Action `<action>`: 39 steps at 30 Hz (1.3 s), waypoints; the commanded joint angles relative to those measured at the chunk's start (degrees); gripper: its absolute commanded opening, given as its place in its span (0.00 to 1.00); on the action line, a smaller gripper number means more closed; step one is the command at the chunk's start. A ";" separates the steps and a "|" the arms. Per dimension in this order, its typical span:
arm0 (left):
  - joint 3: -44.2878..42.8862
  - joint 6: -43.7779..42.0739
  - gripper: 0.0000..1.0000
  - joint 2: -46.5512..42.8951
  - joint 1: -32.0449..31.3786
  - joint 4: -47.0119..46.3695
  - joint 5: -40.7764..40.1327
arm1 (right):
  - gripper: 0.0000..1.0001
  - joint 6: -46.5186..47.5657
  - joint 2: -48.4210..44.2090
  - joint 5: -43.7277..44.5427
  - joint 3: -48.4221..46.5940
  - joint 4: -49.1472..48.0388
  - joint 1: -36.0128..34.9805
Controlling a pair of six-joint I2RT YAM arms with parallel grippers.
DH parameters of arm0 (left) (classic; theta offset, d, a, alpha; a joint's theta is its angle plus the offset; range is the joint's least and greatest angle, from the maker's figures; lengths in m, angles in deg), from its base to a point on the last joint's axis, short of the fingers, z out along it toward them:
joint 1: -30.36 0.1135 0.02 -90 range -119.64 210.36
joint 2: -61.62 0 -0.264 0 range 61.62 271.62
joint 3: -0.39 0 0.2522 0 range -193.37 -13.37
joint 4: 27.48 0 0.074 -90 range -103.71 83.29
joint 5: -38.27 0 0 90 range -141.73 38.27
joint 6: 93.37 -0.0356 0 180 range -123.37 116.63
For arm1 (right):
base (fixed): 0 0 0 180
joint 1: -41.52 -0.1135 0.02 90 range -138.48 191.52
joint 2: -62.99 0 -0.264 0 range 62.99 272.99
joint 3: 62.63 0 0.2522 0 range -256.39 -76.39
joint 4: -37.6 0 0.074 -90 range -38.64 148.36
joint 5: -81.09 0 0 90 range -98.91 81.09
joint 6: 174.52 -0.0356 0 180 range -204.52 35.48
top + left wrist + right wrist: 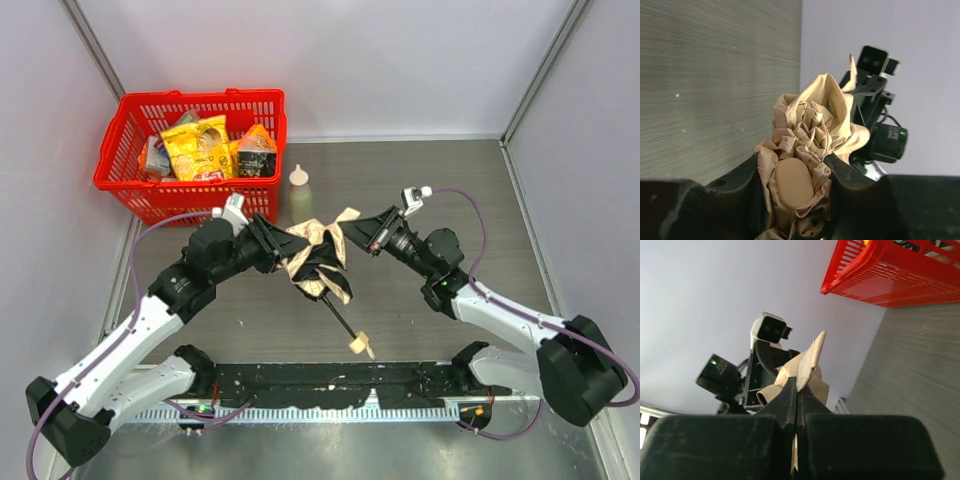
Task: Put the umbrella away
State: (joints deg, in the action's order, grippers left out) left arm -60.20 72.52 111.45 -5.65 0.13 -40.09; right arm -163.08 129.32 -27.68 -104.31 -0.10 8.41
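Observation:
The umbrella (318, 258) is a bunched beige bundle held up over the table's middle. Its thin black shaft (340, 318) slants down toward the near edge and ends in a pale knob handle (358, 345). My left gripper (282, 248) is shut on the bundle from the left. In the left wrist view the folded fabric (812, 122) and a smooth oval end cap (794, 182) fill the space between the fingers of that gripper (795, 167). From the right, my right gripper (352, 235) pinches a flat fabric flap (811, 357), its fingertips (790, 390) pressed together on it.
A red basket (128, 190) with several snack packets stands at the back left; its wall (900, 275) also shows in the right wrist view. A pale green squeeze bottle (300, 193) stands just behind the umbrella. Grey walls enclose the table.

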 commanded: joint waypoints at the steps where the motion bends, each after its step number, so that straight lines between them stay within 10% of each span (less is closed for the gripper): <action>1: 1.47 -7.87 0.00 0.62 0.15 13.75 -1.54 | 0.01 17.46 -3.92 7.51 -3.98 9.53 0.50; 22: -2.65 -7.00 0.00 30.49 -4.33 23.77 -15.68 | 0.01 68.61 -3.49 32.99 -16.89 21.57 -35.34; 39: -1.41 1.27 0.00 40.43 -7.40 23.22 -22.09 | 0.01 71.09 -6.74 42.70 -6.26 7.87 -43.19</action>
State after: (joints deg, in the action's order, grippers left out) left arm -60.73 73.20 147.86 -12.51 15.72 -42.43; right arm -90.61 131.44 14.38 -106.37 37.43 -33.16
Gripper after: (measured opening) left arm 0.370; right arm 0.026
